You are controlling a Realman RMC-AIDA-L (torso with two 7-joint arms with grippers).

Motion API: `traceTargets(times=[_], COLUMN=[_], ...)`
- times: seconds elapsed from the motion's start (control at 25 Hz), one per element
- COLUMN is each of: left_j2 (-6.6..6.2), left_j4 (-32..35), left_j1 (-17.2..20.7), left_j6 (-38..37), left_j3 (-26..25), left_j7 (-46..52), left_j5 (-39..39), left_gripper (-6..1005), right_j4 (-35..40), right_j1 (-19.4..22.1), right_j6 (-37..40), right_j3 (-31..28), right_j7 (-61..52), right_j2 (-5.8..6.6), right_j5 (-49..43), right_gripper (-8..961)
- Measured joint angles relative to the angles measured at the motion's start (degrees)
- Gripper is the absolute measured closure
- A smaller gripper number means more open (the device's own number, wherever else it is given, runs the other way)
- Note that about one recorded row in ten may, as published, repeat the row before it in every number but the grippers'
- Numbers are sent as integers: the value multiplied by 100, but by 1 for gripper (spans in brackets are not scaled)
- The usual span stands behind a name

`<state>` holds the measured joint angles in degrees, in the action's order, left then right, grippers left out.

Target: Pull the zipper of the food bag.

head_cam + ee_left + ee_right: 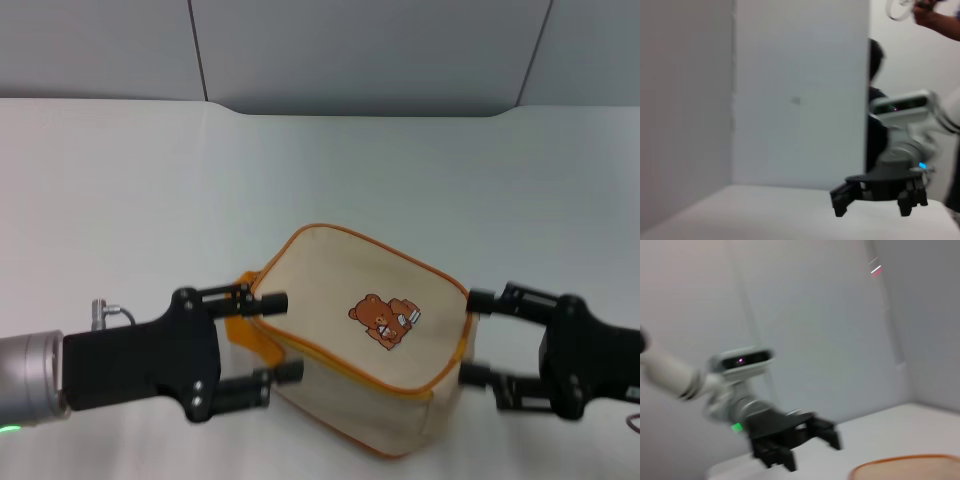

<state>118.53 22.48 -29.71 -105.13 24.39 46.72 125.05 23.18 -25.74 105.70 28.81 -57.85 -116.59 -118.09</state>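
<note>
Left arm comes in low from the left, silver wrist section then black left gripper [270, 336], pointing right. Its two black fingers [262, 300] are spread apart, one above the other in head view. Right arm mirrors it from the right edge: black right gripper [476, 338] points left, fingers [490, 300] likewise spread wide. Both grippers sit at about the same height, facing each other.

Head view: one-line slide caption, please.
Open left gripper and open right gripper flank the food bag on the white table, its bear face up.
</note>
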Motion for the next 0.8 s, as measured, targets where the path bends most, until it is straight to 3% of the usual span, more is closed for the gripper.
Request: traceTargets(times=[0.2, 0.4, 0.8], left_j2=[0, 14, 24], left_j4=[243, 253, 262], left_j1=[68, 86, 98], left_j6=[-89, -82, -46], left_j3=[256, 302, 333], left_j7=[276, 285, 232], left_j5=[6, 9, 11], left_gripper=[417, 194, 184], right_j4=[88, 127, 180], right_j1=[-235, -286, -288], right_j6=[195, 213, 236], right_j3=[318, 335, 342], right_j7=[-241, -249, -220], right_j2=[91, 79, 10], right_j5=[-224, -232, -236], right_gripper=[146, 113, 106])
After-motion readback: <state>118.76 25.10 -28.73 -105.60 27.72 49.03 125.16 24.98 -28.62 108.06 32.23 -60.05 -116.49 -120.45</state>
